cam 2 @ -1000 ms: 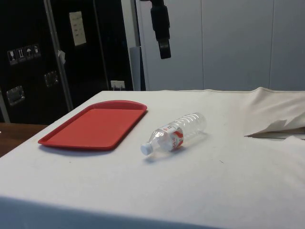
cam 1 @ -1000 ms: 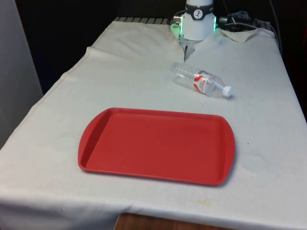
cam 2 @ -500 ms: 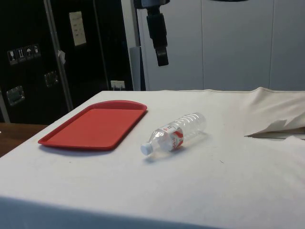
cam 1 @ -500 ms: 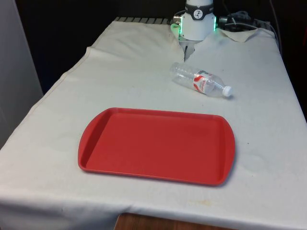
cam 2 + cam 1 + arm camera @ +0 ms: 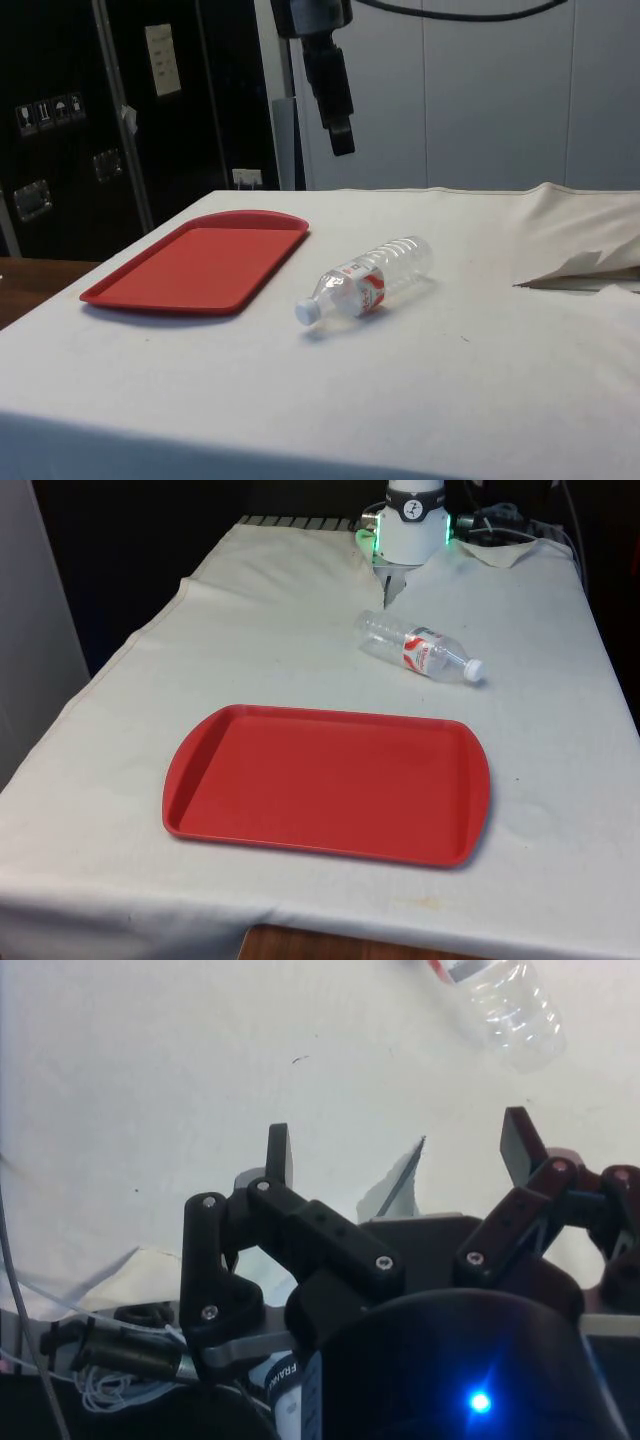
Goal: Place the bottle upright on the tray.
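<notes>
A clear bottle (image 5: 420, 650) lies on its side beyond the red tray (image 5: 325, 782). The gripper (image 5: 398, 1150), spread wide and empty, is held above; descent onto the bottle is needed next.

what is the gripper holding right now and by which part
Nothing. The gripper is open and empty, up in the air above the table, while the bottle lies on its side on the cloth, apart from the red tray.

Bottle (image 5: 421, 650) lying beyond red tray (image 5: 327, 783)
</notes>
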{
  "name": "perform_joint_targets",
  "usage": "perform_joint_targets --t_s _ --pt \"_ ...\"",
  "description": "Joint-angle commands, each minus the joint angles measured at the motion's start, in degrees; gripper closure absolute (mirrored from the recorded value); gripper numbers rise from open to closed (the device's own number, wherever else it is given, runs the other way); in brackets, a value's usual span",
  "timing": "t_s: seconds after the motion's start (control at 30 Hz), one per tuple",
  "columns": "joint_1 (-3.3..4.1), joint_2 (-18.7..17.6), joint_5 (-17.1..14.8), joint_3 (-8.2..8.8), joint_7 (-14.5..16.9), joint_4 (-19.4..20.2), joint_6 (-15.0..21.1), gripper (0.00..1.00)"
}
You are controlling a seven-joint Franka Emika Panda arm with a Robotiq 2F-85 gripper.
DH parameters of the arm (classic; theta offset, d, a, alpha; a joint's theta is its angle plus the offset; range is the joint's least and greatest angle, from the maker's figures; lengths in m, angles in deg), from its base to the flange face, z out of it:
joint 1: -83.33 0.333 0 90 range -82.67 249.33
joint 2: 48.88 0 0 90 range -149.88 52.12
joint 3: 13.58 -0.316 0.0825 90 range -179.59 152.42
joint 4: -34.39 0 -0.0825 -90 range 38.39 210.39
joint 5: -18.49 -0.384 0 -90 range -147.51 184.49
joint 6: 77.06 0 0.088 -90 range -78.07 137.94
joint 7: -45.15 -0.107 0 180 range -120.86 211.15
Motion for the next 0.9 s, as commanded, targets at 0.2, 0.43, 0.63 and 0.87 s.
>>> perform_joint_targets --t_s 0.2,0.43,0.63,0.87 --pt "0.06 -1.55 0.34 -0.34 1.55 0.4 1.78 0.0" --pt "-0.06 -3.32 0.69 -0.29 3.32 -0.29 2.01 0.0" --pt "0.0 -4.18 1.38 -0.29 4.13 -0.97 1.32 0.0" --pt "0.0 -5.33 1.83 -0.57 4.7 -2.18 1.03 0.0"
